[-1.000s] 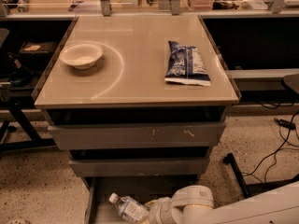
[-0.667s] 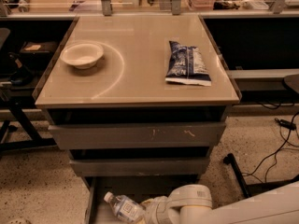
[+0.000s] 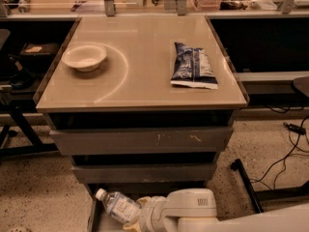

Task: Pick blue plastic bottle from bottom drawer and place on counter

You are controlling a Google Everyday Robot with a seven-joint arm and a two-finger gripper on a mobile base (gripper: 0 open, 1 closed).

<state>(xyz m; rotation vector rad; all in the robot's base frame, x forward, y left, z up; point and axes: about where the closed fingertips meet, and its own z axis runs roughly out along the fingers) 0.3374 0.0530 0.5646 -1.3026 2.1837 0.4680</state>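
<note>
The blue plastic bottle (image 3: 117,206) is clear with a white cap and a pale label. It lies tilted over the open bottom drawer (image 3: 92,217) at the lower edge of the view, cap pointing up and left. My gripper (image 3: 136,215) sits at the bottle's base, at the end of the white wrist (image 3: 186,210), and is shut on it. The fingers are mostly hidden behind the bottle and the wrist. The beige counter (image 3: 145,76) tops the cabinet above.
A white bowl (image 3: 84,57) sits on the counter's left, a dark blue snack bag (image 3: 193,65) on its right. Two wider grey drawers (image 3: 142,140) stand slightly open above the bottom one. Cables (image 3: 285,153) and a dark stand leg (image 3: 246,185) lie on the floor at right.
The bottle has moved up and to the left with my gripper, and shows more fully above the bottom drawer. The counter objects have not moved.
</note>
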